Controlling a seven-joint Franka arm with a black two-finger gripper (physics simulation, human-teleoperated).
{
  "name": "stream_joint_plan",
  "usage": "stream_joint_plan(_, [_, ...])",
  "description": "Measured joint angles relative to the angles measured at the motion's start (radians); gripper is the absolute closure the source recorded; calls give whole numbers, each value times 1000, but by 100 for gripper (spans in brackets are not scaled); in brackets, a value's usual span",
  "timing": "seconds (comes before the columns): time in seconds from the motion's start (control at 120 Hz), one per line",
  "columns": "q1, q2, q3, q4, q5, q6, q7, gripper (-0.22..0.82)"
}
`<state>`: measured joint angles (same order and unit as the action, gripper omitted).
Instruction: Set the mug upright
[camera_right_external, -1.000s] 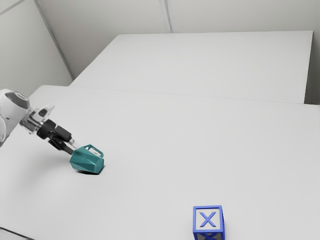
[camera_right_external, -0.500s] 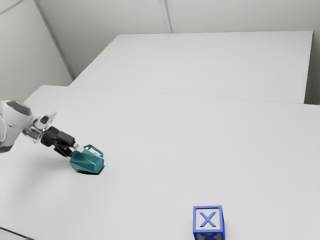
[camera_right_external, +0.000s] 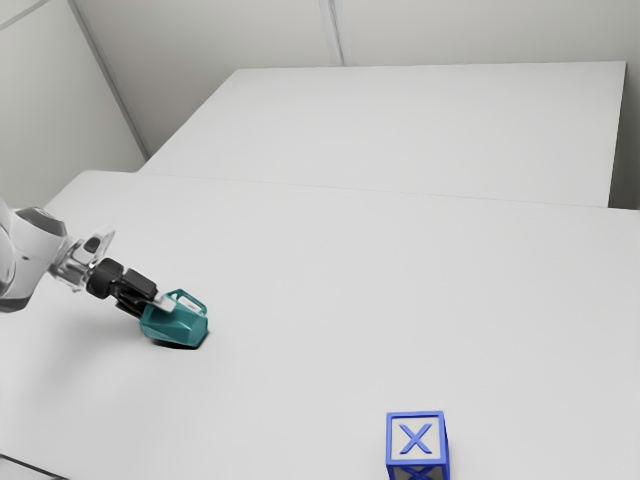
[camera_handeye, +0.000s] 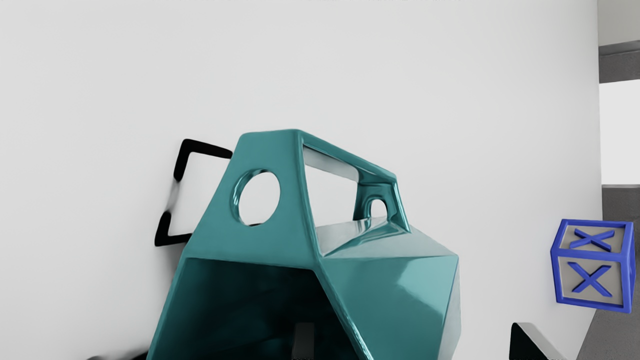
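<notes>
Apparent grasping step: the teal mug (camera_right_external: 180, 324) lies on its side at the exterior view's left, farther than the X-marked block (camera_right_external: 415, 440), with the open gripper (camera_handeye: 410, 327) straddling its wall, one finger inside the mouth; closing, then tilting base-down, should follow.

text: blue letter X (camera_right_external: 416, 439) | on: blue-edged block (camera_right_external: 445, 445) | place: block's top face | text: second X (camera_right_external: 418, 474) | place: block's adjoining side face, just below its top
</notes>
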<state>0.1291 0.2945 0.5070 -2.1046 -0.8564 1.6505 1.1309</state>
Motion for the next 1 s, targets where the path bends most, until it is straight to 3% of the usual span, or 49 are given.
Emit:
stream_joint_plan(0.708, [-8,-14,-4,-2,-49,-19,10,68])
stream_joint_plan(1.0, [-14,-43,-33,0,-88,-22,5,74])
